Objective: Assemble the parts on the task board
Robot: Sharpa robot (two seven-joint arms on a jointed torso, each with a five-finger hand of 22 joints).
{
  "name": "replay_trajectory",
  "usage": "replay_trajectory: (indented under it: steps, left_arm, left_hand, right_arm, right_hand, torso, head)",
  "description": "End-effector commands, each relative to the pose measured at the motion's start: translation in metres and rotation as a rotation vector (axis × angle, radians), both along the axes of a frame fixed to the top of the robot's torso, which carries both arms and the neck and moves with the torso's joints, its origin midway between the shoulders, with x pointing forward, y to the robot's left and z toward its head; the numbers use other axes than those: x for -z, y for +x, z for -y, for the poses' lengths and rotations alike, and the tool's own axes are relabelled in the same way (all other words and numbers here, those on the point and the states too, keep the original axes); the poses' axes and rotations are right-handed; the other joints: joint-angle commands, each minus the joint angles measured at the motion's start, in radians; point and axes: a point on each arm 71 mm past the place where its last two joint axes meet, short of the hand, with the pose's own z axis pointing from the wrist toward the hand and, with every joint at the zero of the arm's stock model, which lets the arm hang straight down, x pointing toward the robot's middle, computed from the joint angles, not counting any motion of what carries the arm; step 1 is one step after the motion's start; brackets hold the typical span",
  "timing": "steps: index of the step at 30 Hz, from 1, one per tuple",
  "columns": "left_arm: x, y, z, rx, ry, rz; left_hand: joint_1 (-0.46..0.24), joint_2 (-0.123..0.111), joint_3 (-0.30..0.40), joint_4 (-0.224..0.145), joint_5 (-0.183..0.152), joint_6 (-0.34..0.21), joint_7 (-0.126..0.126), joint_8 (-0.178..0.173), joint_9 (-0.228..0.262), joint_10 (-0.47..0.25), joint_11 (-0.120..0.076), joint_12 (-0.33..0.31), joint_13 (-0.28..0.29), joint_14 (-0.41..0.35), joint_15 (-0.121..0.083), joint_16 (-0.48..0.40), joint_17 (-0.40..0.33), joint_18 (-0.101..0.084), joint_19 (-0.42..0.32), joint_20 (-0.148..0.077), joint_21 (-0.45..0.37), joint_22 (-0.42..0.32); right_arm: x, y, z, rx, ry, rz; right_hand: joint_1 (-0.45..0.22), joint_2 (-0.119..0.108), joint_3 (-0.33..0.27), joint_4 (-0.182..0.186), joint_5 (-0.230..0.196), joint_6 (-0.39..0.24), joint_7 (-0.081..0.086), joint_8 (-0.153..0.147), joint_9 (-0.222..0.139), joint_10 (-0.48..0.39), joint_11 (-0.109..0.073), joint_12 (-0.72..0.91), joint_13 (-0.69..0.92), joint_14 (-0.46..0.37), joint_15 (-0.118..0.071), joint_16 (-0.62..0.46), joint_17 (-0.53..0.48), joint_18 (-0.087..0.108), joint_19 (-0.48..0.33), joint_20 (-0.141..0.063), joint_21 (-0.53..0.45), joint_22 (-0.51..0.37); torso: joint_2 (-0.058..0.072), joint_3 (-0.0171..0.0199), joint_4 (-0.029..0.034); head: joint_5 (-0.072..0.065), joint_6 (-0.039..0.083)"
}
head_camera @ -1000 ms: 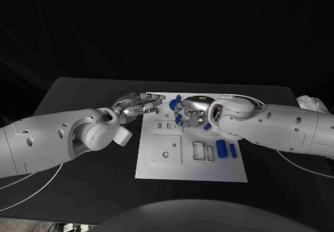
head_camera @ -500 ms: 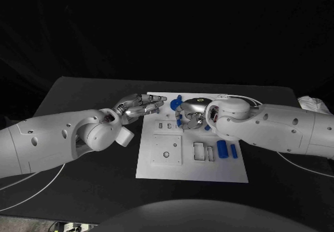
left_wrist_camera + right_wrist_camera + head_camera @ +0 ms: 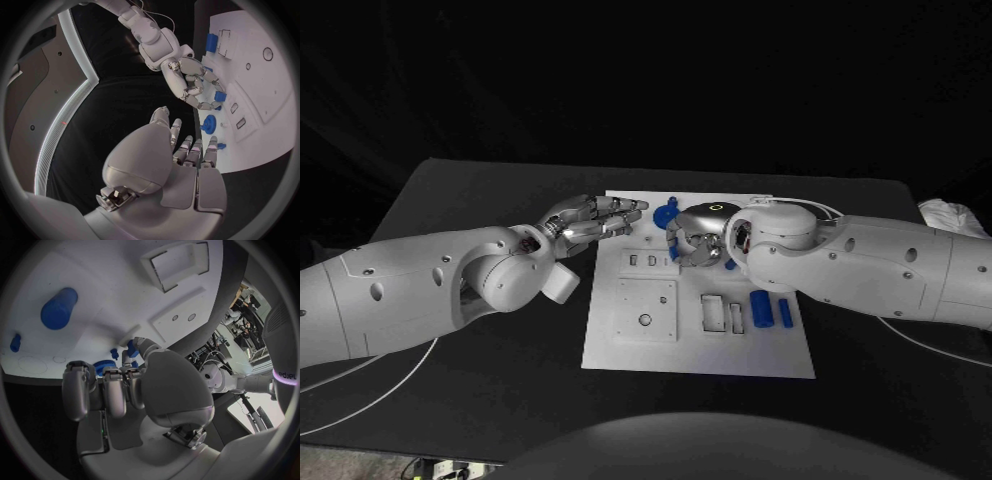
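Right hand (image 3: 701,240) fingers pinch a blue part (image 3: 220,96) above the board (image 3: 697,345); left hand (image 3: 593,218) fingers apart. A misaligned push could jam it.

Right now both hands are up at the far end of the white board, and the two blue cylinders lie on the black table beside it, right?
Not quite. The head view shows the blue cylinders lying on the white board itself, not the table. Both the left hand and right hand are at its far end.

head: overhead, facing down | wrists: close behind hands | shared: task board (image 3: 697,330)
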Motion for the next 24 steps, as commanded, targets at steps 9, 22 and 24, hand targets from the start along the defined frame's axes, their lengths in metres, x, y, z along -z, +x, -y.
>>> replay_trajectory:
  steps: [9, 22, 24]
  left_arm:
    - [0.0001, -0.0012, 0.0022, 0.021, -0.014, 0.003]
    - [0.0003, -0.0009, 0.0007, 0.015, -0.014, 0.006]
    - [-0.0001, -0.001, 0.0001, 0.01, -0.016, 0.012]
  left_hand:
    - [0.003, 0.007, 0.004, 0.0, 0.007, 0.001, 0.031, 0.003, 0.001, 0.0, 0.006, 0.003, 0.001, -0.001, 0.01, 0.003, 0.002, -0.008, 0.009, -0.001, 0.005, 0.001]
    - [0.003, 0.007, 0.005, 0.0, 0.006, 0.0, 0.032, 0.002, 0.001, -0.001, 0.007, 0.003, 0.001, 0.0, 0.011, 0.003, 0.002, -0.01, 0.009, -0.001, 0.005, 0.001]
    - [0.004, 0.006, 0.005, -0.001, 0.006, 0.0, 0.032, 0.002, 0.001, -0.001, 0.007, 0.002, 0.001, 0.0, 0.011, 0.004, 0.002, -0.01, 0.01, -0.001, 0.006, 0.001]
  right_arm:
    - [0.0008, -0.0013, -0.0022, -0.006, -0.033, 0.014]
    - [-0.0037, -0.001, 0.0018, -0.018, 0.034, 0.055]
    - [-0.0074, -0.0013, 0.0039, -0.026, 0.077, 0.087]
  right_hand:
    - [-0.055, -0.007, -0.031, -0.019, -0.189, -0.129, 0.027, -0.088, -0.024, 0.108, 0.025, 0.0, 0.263, 0.104, 0.018, 0.003, 0.264, 0.008, -0.006, 0.018, -0.009, 0.203]
    - [-0.086, 0.001, -0.079, -0.018, -0.328, -0.165, 0.035, -0.128, -0.061, 0.108, 0.034, 0.0, 0.263, 0.104, 0.027, 0.003, 0.264, 0.008, -0.006, 0.028, -0.013, 0.203]
    - [-0.098, -0.002, -0.093, -0.009, -0.354, -0.165, 0.035, -0.13, -0.067, 0.108, 0.034, 0.0, 0.263, 0.104, 0.026, 0.003, 0.264, 0.008, -0.003, 0.029, -0.011, 0.204]
  torso:
    - [0.002, -0.0001, -0.0008]
    - [0.001, 0.0006, -0.0001]
    - [0.001, 0.0005, 0.0002]
  head:
    - [0.0, 0.0]
    - [0.002, 0.0]
    - [0.004, 0.0]
